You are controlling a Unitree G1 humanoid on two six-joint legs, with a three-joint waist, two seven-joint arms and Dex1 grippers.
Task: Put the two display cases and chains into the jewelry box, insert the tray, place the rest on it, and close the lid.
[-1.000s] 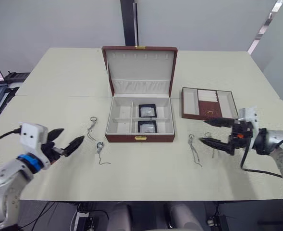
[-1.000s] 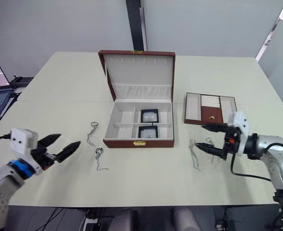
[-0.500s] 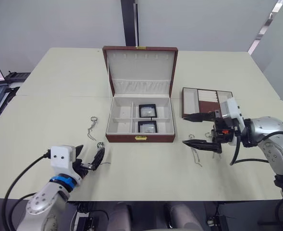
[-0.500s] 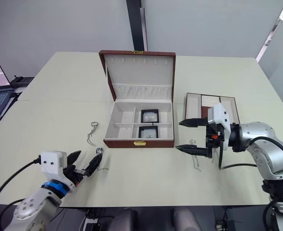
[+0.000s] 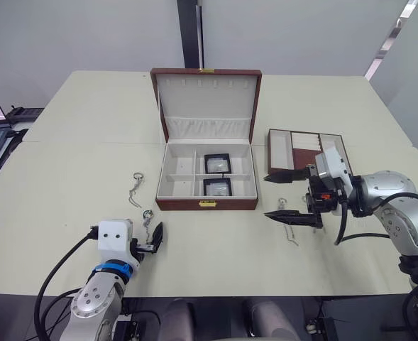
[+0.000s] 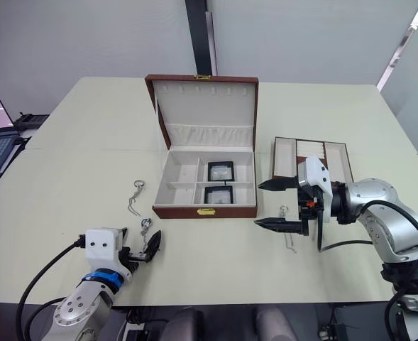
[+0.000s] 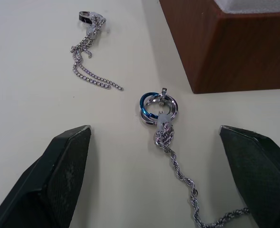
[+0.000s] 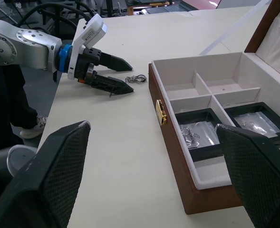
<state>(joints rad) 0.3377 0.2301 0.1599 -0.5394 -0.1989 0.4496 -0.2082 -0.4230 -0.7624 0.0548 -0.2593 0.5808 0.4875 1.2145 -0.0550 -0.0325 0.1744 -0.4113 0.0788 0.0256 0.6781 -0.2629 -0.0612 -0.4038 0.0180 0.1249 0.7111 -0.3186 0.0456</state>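
My left gripper (image 7: 154,142), jaws apart, straddles the teal-ringed chain (image 7: 159,108) on the worktop (image 5: 74,185) to pinch it, right gripper (image 5: 278,195) also apart.

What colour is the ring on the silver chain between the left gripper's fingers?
Blue interlinked with silver, on the silver chain's ring; the left wrist view shows it best.

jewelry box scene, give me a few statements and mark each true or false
1. Both display cases lie inside the jewelry box. True.
2. The lid is closed. False: it stands open.
3. The tray sits inside the box. False: it rests on the table, to the box's right.
4. The left pincer is open around the chain with the teal ring. True.
5. The right pincer grips a chain. False: it is open, holding nothing.
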